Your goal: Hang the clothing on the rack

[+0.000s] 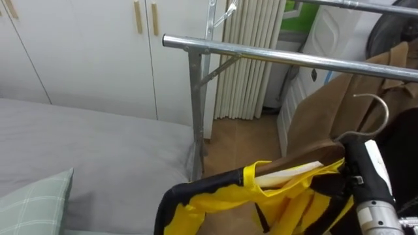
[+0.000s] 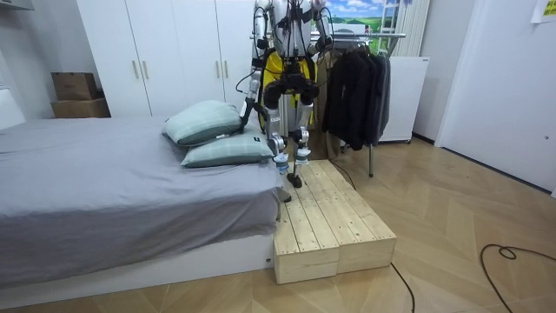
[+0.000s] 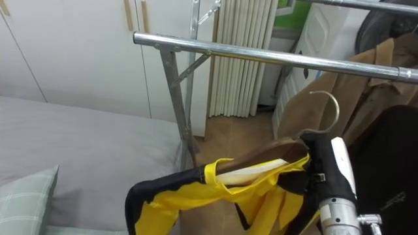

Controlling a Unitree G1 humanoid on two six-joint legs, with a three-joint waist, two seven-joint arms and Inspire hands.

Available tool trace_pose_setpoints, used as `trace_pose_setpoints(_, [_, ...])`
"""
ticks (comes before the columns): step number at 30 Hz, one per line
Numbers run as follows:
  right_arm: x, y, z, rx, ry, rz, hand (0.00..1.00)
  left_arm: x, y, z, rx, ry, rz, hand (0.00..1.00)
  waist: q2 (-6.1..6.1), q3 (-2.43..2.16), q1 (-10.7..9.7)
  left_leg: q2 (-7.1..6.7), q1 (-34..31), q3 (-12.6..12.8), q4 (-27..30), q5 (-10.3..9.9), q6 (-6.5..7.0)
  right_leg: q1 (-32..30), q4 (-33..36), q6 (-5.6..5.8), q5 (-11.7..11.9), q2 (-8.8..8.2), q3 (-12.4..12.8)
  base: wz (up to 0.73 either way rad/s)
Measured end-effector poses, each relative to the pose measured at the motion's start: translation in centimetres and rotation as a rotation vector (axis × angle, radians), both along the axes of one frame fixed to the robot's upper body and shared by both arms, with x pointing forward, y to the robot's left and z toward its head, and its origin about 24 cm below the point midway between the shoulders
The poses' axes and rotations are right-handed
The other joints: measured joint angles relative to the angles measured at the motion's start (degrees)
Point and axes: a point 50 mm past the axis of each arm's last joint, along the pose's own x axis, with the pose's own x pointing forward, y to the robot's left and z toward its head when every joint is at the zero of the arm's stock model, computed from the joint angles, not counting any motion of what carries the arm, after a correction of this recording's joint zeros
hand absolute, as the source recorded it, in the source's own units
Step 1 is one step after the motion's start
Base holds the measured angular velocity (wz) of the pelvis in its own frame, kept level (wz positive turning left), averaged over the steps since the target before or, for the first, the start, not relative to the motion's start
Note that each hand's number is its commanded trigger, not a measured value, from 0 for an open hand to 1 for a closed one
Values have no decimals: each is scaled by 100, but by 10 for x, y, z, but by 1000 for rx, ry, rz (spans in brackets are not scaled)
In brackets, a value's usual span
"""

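1. Rail: bare metal, smooth and shiny.
2. Hanger hook: polished metal wire.
3. Yellow-black garment: smooth cloth with a slight sheen.
4. Brown coat: matt cloth.
5. Bedsheet: matt cloth.
6. Platform: pale unpainted wood.

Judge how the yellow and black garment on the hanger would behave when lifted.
The yellow and black garment looks floppy: it folds and droops off the brown wooden hanger, so it probably sways. Thin cloth suggests it is light. On the tilted hanger it might slide.
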Motion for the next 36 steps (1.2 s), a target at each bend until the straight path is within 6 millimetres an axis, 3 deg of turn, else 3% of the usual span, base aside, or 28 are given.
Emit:
trace_pose_setpoints(7, [20,0,4,6,-8,-3,100,-1,1,1,-5,0,-10,0,4,0,21,-4,-7,-86,-3,6,-9,10,-5,-11,-9,9,-1,0])
trace_pose_setpoints(16, [26,-4,-2,15,27,-15,100,-2,2,1,-2,0,-28,0,-1,-2,36,-1,-16,-105,15,8,-11,5,-4,-20,-18,-4,-76,0])
trace_pose_setpoints(21, [34,-6,6,-8,6,-13,100,-2,2,1,-13,-1,-27,0,-13,-9,34,-2,-28,-121,17,7,-11,1,-2,-23,-23,-5,-58,1])
trace_pose_setpoints(29, [43,-22,26,-42,-45,-46,100,0,6,4,-21,-41,-10,0,-117,-13,52,-5,-77,-273,99,8,-11,-6,24,-28,-63,-53,-195,9])
trace_pose_setpoints(36, [55,-36,23,-22,19,-82,100,6,9,5,-14,-58,1,0,-193,-18,175,2,-80,-299,101,6,-12,0,20,-38,-68,-62,-266,2])
